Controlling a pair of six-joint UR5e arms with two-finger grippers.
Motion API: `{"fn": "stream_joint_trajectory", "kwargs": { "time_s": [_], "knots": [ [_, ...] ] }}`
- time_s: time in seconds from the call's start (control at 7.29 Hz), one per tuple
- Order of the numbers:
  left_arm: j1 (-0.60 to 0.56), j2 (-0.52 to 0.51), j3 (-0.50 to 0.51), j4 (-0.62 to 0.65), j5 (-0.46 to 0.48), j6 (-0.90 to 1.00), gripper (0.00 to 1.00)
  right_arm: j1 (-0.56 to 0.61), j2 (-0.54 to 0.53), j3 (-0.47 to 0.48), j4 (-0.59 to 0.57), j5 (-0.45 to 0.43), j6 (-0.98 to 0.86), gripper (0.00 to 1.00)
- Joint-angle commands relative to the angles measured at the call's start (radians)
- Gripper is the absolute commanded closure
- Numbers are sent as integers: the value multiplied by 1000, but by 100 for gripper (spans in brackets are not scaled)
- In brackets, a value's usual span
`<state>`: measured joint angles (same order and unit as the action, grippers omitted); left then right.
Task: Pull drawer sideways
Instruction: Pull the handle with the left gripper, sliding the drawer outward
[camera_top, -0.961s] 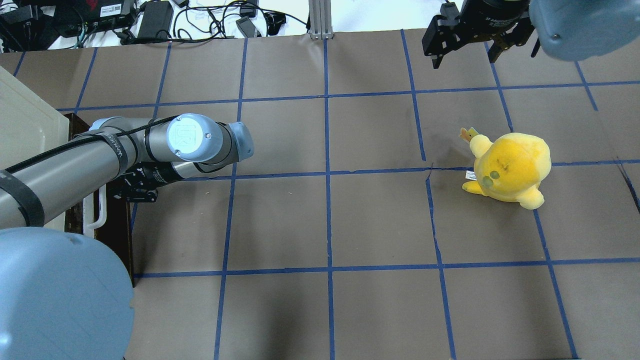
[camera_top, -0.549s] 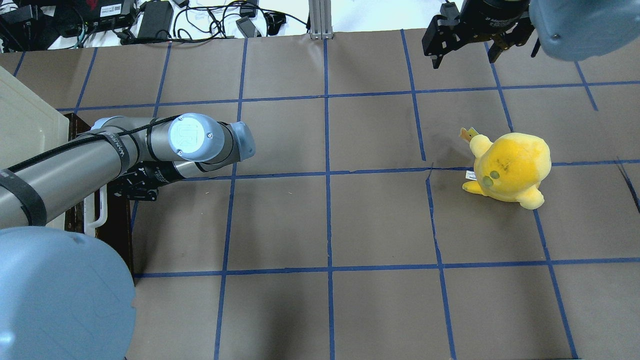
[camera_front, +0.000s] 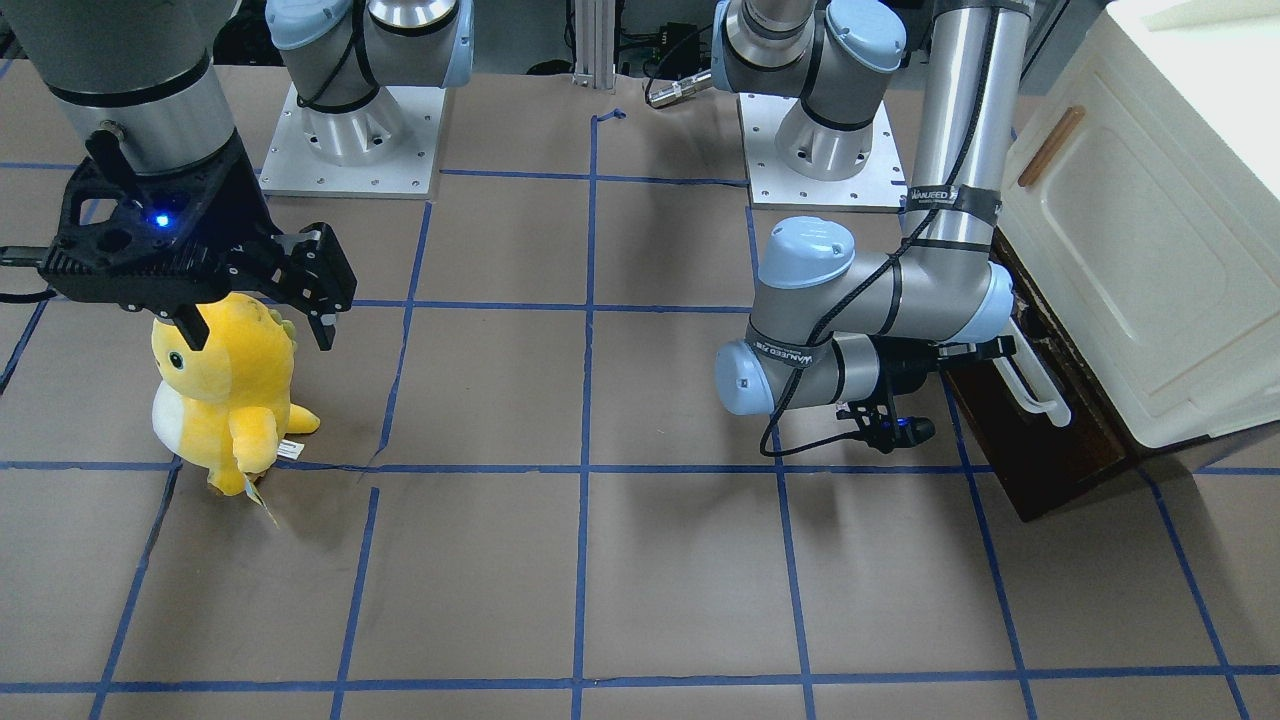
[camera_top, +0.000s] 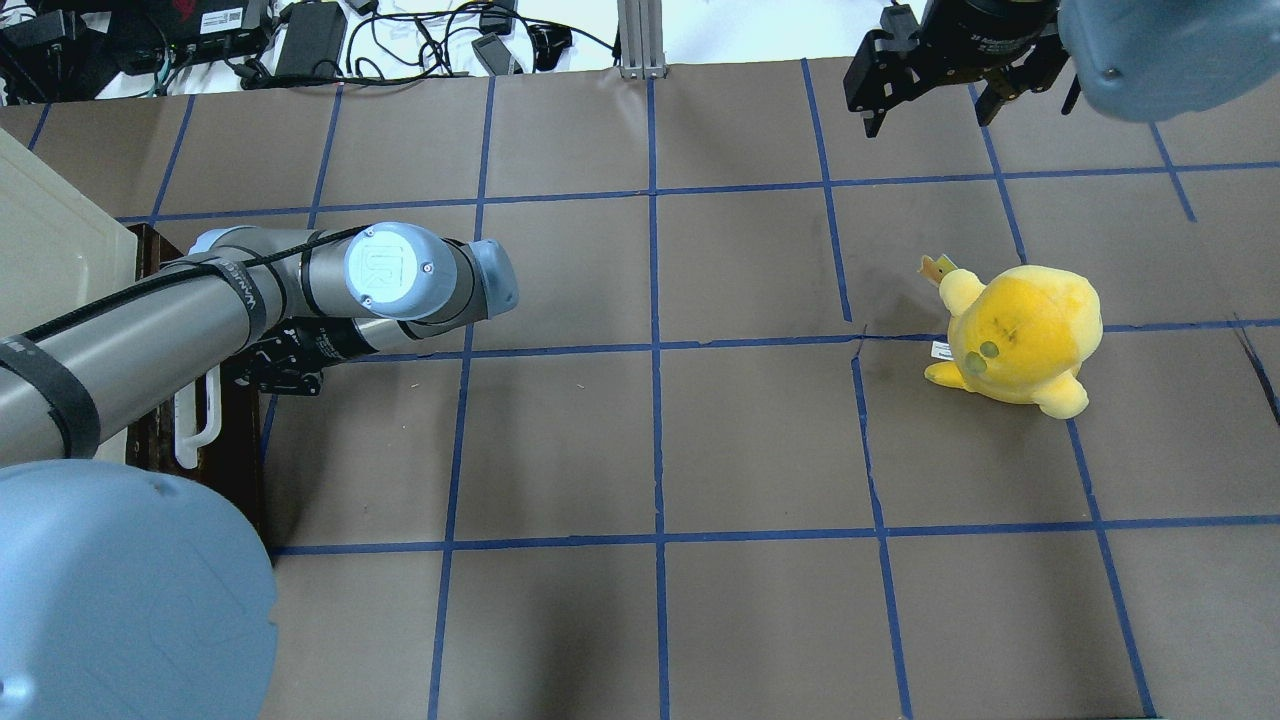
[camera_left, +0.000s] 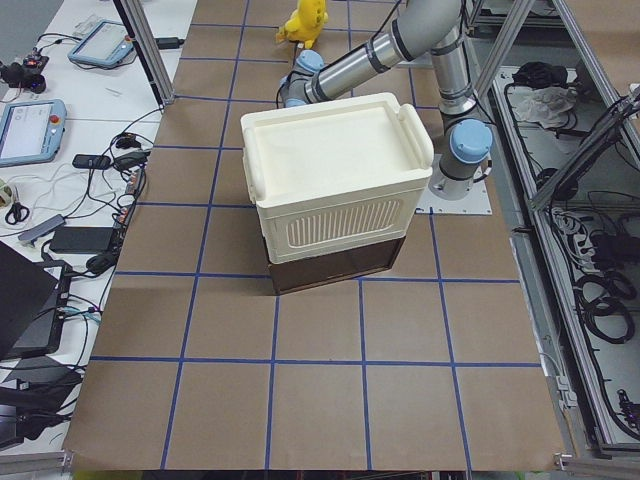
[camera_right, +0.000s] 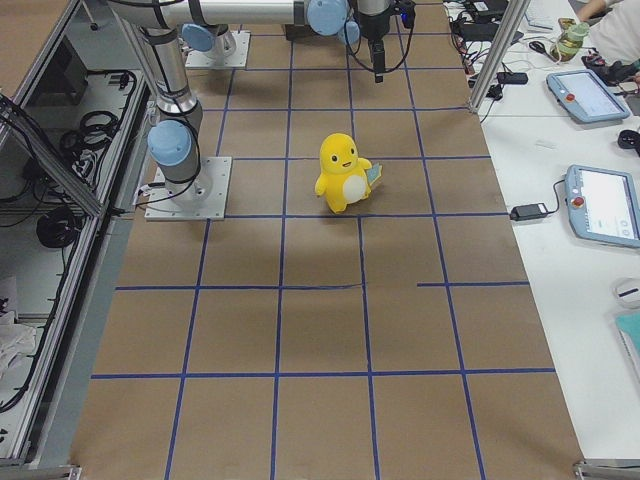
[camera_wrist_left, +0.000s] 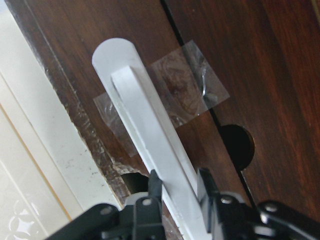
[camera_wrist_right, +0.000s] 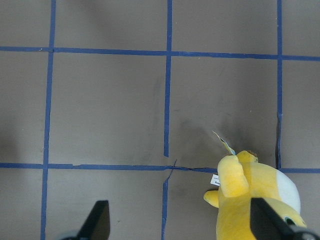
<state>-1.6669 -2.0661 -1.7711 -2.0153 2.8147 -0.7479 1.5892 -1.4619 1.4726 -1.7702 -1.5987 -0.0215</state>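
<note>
The left pincer (camera_wrist_left: 179, 183) is clamped narrowly on the white bar handle (camera_wrist_left: 150, 130). One dark finger presses each side of the bar, near the end of it closest to the wrist camera. The bar runs away from the fingers to a rounded end, where clear tape (camera_wrist_left: 190, 85) crosses it. Behind the bar is the dark brown wooden front of the drawer (camera_wrist_left: 240, 75), with a round hole just beside the right-hand finger.

In the front-facing view the drawer (camera_front: 1040, 460) sits at the bottom of the cream-white cabinet (camera_front: 1130, 260), at the end of the tabletop (camera_front: 600, 560) on the robot's left. Its front faces the middle of the tabletop, and the left arm's wrist reaches in level against it.

Well apart, at the other end of the tabletop, the right pincer (camera_front: 258, 328) hangs above the surface with its fingers spread wide, gripping nothing. A yellow plush toy (camera_front: 225, 400) stands upright on the brown paper beneath it, apart from both fingers.
</note>
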Motion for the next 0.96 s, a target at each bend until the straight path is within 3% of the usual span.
{"fn": "stream_joint_trajectory", "kwargs": {
  "time_s": [0.0, 0.82],
  "knots": [
    [-11, -2, 10, 0, 0, 5, 76, 0, 0, 0, 0, 0, 0, 0],
    [-50, -6, 12, 1, -6, 4, 76, 0, 0, 0, 0, -1, 0, 0]
  ]
}}
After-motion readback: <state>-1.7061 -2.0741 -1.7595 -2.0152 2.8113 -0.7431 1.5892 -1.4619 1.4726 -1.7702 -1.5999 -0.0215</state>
